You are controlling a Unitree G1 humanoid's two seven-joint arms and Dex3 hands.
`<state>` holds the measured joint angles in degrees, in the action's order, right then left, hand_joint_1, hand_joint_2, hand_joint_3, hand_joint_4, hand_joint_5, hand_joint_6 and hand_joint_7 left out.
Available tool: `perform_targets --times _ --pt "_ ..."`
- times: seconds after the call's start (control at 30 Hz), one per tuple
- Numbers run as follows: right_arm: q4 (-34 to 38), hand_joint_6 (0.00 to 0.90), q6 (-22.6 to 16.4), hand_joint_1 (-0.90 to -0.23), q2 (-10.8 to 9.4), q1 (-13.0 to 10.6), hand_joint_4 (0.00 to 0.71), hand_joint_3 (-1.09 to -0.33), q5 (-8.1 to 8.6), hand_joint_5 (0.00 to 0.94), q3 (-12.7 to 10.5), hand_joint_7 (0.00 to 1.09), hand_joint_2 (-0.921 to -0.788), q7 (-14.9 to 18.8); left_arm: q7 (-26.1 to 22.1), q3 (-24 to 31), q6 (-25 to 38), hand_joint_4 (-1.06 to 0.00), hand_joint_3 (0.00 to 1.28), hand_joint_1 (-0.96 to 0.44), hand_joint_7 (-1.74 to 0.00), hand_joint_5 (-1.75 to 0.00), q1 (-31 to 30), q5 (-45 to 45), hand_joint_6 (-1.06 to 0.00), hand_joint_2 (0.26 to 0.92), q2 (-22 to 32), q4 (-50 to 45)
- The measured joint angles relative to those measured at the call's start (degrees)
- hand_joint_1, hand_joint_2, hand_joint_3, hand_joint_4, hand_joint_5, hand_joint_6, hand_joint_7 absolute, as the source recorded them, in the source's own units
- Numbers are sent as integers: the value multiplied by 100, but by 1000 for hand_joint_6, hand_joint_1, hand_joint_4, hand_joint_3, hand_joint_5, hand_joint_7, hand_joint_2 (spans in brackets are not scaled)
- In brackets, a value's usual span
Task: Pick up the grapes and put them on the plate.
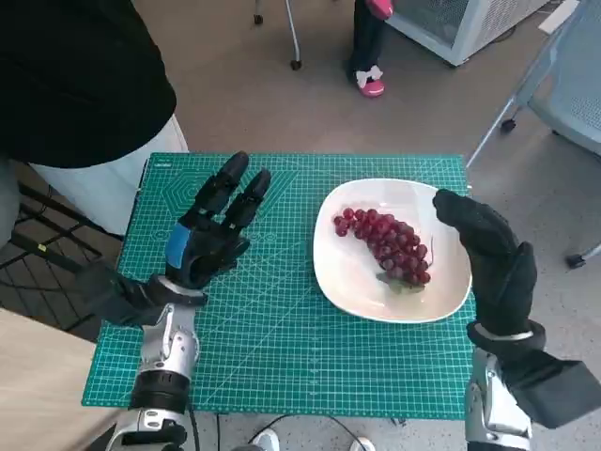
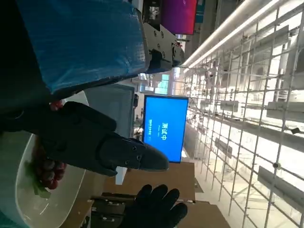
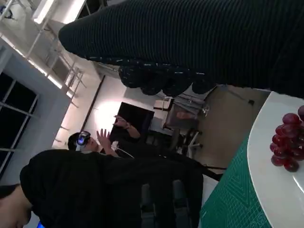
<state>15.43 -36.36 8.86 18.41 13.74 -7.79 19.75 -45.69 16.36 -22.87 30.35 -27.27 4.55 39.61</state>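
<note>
A bunch of dark red grapes (image 1: 385,244) lies on the white plate (image 1: 349,278) at the right of the green mat. My right hand (image 1: 488,252) in its black glove hovers at the plate's right rim, holding nothing. My left hand (image 1: 218,225) is over the mat left of the plate, its fingers stretched out and empty. The left wrist view shows the plate (image 2: 23,190), some grapes (image 2: 47,171) and the gloved right hand (image 2: 154,206) beyond. In the right wrist view the grapes (image 3: 287,142) sit on the plate (image 3: 270,175).
The green cutting mat (image 1: 272,329) covers the small table. A person in black (image 1: 75,85) stands at the table's far left corner. Chair legs (image 1: 526,94) and a foot in a pink shoe (image 1: 371,83) are on the floor beyond.
</note>
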Motion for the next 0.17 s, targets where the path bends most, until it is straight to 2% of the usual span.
perform_targets --times 0.17 --pt "-15 173 23 -613 0 5 452 -841 -1 0 0 187 -921 0 0 -7 6 -233 141 -473 -18 -4 0 2 -326 921 6 -1"
